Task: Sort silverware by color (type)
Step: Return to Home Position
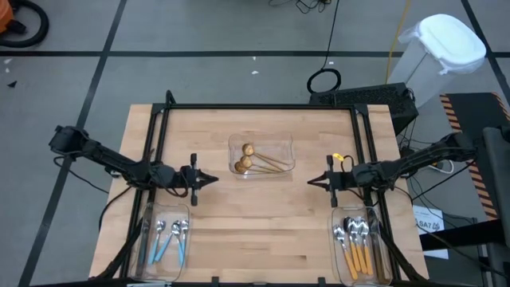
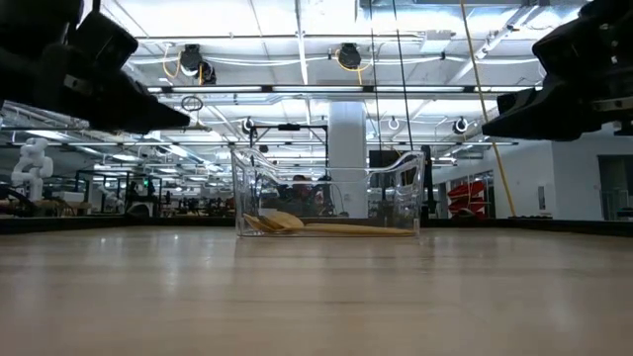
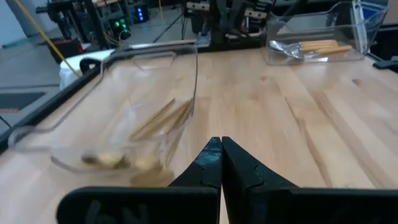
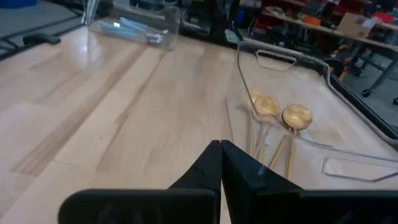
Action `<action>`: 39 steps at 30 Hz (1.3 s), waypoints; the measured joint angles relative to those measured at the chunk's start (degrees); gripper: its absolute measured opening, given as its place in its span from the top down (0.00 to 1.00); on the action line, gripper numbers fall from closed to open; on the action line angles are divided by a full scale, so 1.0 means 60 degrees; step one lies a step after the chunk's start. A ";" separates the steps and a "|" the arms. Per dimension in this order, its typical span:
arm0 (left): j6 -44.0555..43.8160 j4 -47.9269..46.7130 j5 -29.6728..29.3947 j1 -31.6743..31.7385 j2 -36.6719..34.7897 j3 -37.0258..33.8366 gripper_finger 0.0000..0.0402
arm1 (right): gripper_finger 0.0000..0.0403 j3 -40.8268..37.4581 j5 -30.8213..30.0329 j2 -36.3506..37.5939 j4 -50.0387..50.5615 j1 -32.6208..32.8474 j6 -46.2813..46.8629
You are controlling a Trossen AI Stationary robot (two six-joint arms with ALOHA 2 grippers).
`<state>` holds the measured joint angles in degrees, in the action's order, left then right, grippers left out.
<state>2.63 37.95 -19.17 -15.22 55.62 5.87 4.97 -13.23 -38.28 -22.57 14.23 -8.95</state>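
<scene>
Gold spoons [image 1: 243, 165] with round bowls in clear plastic tray [image 1: 280, 146]; left and right jaws together, empty.

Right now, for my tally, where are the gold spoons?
High view: the gold spoons lie in the clear tray near the middle of the table, toward the picture's top, just beyond the gap between the left gripper and the right gripper.

Overhead camera looks straight down; low one level across the table [image 1: 263, 231]; both wrist cameras face inward, sharing the clear tray [image 1: 288, 143] of gold spoons [image 1: 247, 157]
</scene>
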 joint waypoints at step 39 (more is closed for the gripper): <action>-0.0053 -0.3178 -0.0059 0.0036 -0.4412 -0.0896 1.00 | 0.99 -0.0677 -0.0029 0.1631 0.0447 -0.0006 -0.0034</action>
<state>2.31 18.89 -19.53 -15.00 29.15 0.49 0.91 -13.41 -28.49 -19.89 14.20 -9.15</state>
